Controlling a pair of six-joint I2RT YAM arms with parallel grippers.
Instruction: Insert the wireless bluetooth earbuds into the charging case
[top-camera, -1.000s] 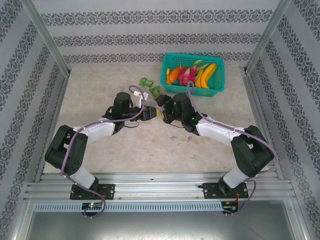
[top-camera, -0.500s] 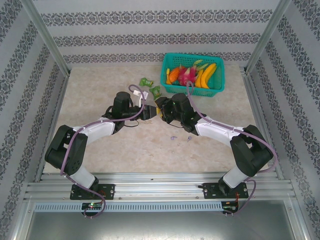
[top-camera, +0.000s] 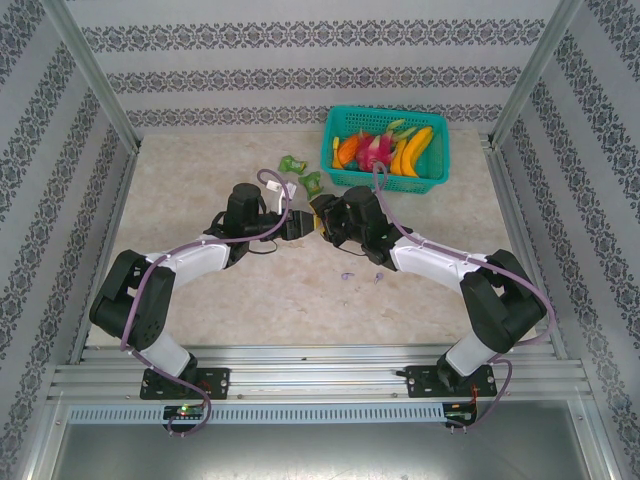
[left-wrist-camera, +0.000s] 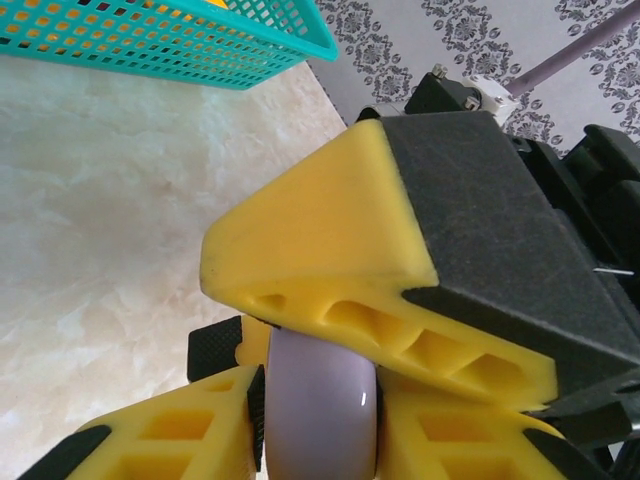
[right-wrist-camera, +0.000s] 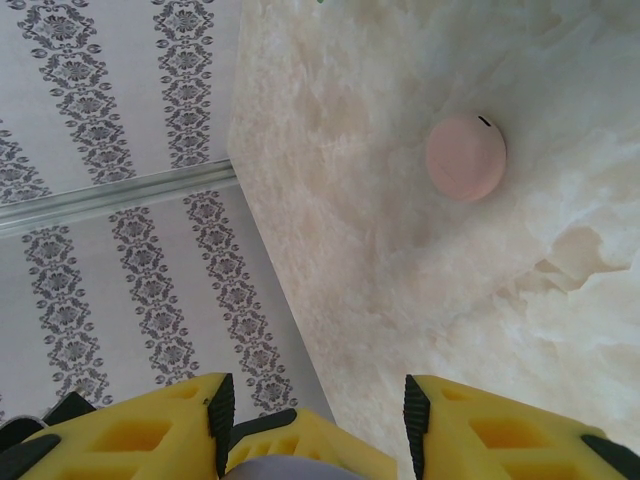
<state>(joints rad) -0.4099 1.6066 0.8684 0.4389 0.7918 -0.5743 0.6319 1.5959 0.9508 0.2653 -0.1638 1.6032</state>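
My two grippers meet tip to tip above the table's middle. The pale purple round charging case (left-wrist-camera: 320, 410) sits between the yellow fingers (left-wrist-camera: 160, 440) of my left gripper (left-wrist-camera: 320, 400), black pads against both its sides. One finger of my right gripper (top-camera: 322, 222) lies across the top of the case. In the right wrist view, the right gripper (right-wrist-camera: 315, 420) stands fairly wide, a sliver of the case (right-wrist-camera: 285, 470) low between its pads. Two tiny purple earbuds (top-camera: 346, 276) (top-camera: 378, 277) lie on the table nearer the arms' bases. My left gripper (top-camera: 305, 226) faces right.
A closed pale pink round case (right-wrist-camera: 465, 157) lies on the table beyond the right gripper. A teal basket (top-camera: 385, 180) of fruit stands at the back right, and its mesh wall (left-wrist-camera: 200, 40) runs close behind the grippers. Green crumpled wrappers (top-camera: 292, 163) (top-camera: 310, 182) lie left of the basket.
The right gripper's jaws have narrowed around the purple case and the right arm has edged slightly left. The left arm has stayed where it was.
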